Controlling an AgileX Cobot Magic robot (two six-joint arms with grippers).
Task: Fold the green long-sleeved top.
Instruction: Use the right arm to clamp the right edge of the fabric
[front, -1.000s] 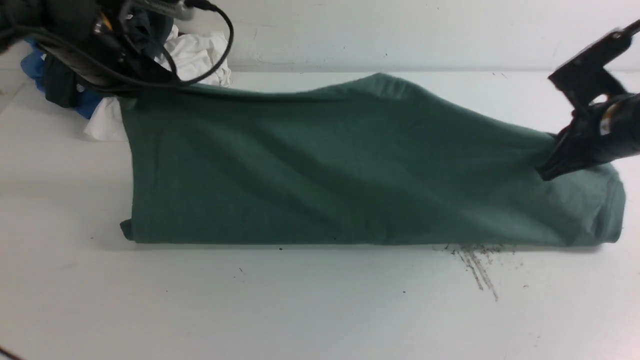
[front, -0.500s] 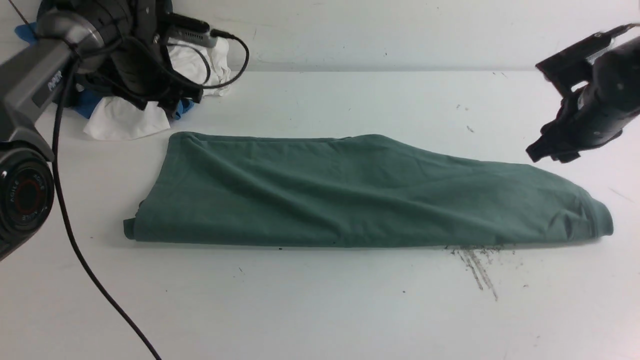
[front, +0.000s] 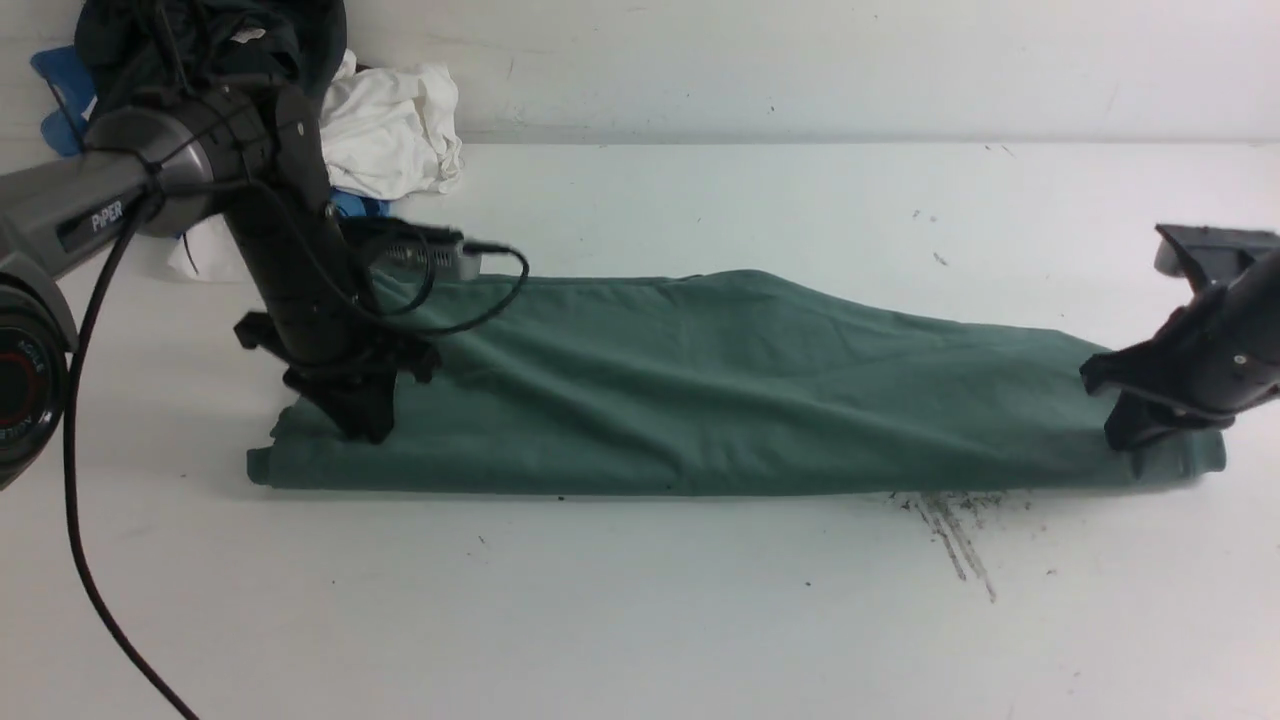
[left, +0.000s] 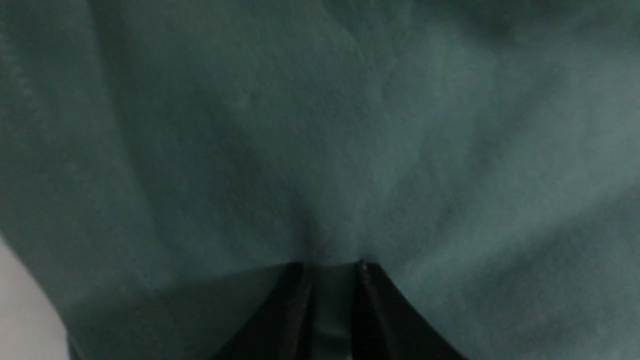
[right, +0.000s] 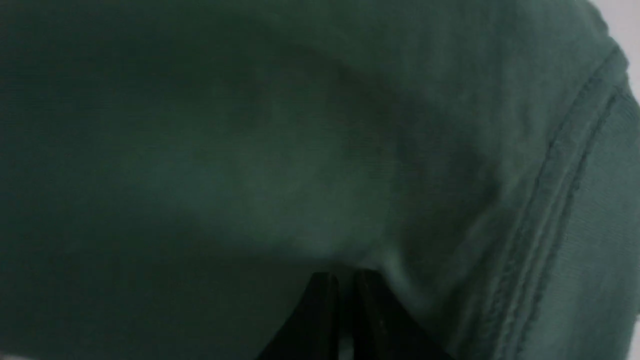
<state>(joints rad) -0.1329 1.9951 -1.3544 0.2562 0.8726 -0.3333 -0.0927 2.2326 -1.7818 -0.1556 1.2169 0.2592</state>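
While flat, green top (front: 720, 390) in left end effector (front: 366, 428), right end effector (front: 1128, 438).

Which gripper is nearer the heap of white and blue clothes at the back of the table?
Left. The left gripper is on the left end of the green top, just in front of the heap; the right gripper is at the top's opposite end.

The left arm (front: 280, 230) reaches in from the left edge of the table (front: 640, 620) and bends steeply down at the wrist. The left gripper (front: 365, 428) points almost straight down, its jaws pinched on the green long-sleeved top (front: 700, 390). The right arm (front: 1225, 350) comes in low from the right edge. The right gripper (front: 1135, 440) tilts downward, its jaws nearly together on the same cloth.
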